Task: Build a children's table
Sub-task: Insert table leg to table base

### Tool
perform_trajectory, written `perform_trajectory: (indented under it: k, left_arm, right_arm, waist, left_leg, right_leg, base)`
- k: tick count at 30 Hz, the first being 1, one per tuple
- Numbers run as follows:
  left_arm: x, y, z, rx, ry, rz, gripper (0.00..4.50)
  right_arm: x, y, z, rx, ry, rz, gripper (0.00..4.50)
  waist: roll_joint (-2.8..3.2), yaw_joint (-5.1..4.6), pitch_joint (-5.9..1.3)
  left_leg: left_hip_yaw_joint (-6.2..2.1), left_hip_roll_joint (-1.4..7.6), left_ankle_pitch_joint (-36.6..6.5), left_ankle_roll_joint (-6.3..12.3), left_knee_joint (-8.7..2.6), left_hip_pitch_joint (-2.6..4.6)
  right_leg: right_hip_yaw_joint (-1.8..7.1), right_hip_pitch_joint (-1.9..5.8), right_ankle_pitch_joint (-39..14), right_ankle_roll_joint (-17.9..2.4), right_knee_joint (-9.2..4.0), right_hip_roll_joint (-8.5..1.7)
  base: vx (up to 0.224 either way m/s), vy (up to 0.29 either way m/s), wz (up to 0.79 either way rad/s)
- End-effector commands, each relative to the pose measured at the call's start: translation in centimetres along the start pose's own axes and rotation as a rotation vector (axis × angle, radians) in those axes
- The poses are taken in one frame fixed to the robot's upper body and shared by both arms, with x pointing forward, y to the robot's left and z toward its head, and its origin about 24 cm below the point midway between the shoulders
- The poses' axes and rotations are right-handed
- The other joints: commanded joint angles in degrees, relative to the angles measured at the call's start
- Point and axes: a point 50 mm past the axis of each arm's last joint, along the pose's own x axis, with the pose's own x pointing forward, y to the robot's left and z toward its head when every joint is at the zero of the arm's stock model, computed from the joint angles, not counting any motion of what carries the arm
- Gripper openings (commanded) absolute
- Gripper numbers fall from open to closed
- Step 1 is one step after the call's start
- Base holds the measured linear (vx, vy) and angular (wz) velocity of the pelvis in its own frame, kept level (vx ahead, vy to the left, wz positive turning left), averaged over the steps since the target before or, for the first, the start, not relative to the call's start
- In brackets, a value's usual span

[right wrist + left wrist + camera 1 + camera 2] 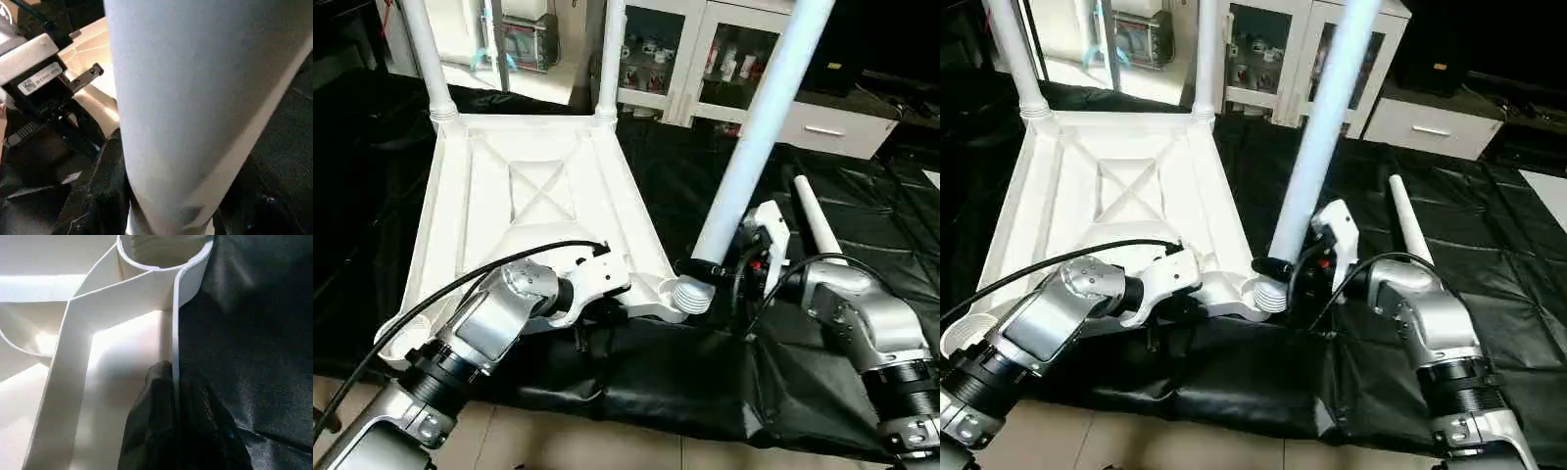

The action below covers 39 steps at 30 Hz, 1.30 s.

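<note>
The children's table top (470, 196) lies upside down on a black sheet, its X-ribbed underside facing up. Two white legs (426, 59) (610, 59) stand in its far corner sockets. My left gripper (173, 377) is shut on the near rim wall, one black finger (151, 431) on each side, just short of the near right socket (161, 254). My right gripper (710, 266) is shut on a third leg (754, 127) near its lower end. This leg leans up and to the right, and its ribbed end (690, 294) sits at that socket. Another leg (818, 220) lies loose on the sheet beyond my right arm.
The black sheet (656, 372) ends in a tiled floor at the front. A glass-door cabinet (705, 49) and a white drawer unit (842, 127) stand at the back. A black cable (460, 284) runs along my left forearm. The near left socket (396, 343) is open.
</note>
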Motion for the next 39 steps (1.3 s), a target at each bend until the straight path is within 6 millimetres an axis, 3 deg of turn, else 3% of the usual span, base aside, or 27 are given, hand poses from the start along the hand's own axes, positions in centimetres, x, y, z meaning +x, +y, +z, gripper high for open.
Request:
perform_trajectory:
  k: [1,9,18,23,39]
  left_arm:
    - [-0.1,-0.3,1.1,0.049,-0.039,-0.015,0.03]
    - [0.1,-1.1,1.2,0.063,-0.044,-0.052,0.03]
    - [0.1,-1.2,1.4,0.072,-0.045,-0.065,0.03]
    - [0.0,-1.3,1.4,0.072,-0.048,-0.069,0.03]
    - [-0.2,-1.0,1.4,0.068,-0.042,-0.054,0.03]
  right_arm:
    - [0.1,-0.1,0.2,-0.028,0.012,-0.005,1.86]
    - [0.6,0.2,-0.1,-0.036,0.028,0.015,1.86]
    - [1.1,0.2,-1.2,-0.091,0.106,0.030,1.86]
    - [1.4,0.1,-1.8,-0.082,0.125,0.027,1.86]
    - [1.0,-0.7,-3.9,0.086,0.067,-0.066,1.86]
  waist:
    - [0.23,0.08,-2.85]
    - [0.13,0.29,-2.92]
    - [0.10,0.44,-2.81]
    - [0.01,0.51,-2.89]
    - [0.09,0.26,-2.92]
  left_leg:
    - [0.20,0.80,-10.7,0.02,-4.28,-0.05]
    - [0.54,0.74,-7.4,0.78,-3.90,0.10]
    - [0.43,0.79,-9.3,-0.13,-3.99,0.19]
    - [0.44,0.75,-8.2,0.10,-3.93,0.15]
    - [0.27,0.78,-10.5,-0.62,-3.97,0.22]
  right_leg:
    - [2.57,2.99,-15.8,-8.4,-3.07,-2.81]
    - [2.85,3.08,-9.6,-10.6,-2.09,-2.70]
    - [2.82,3.09,-12.9,-9.5,-2.34,-2.77]
    - [2.82,3.20,-10.5,-10.2,-2.03,-2.68]
    - [2.76,3.11,-12.2,-10.2,-2.20,-2.68]
  base:
    - [0.000,0.000,0.00]
    - [0.000,0.000,0.00]
    - [0.000,0.000,0.00]
    - [0.000,0.000,0.00]
    - [0.000,0.000,0.00]
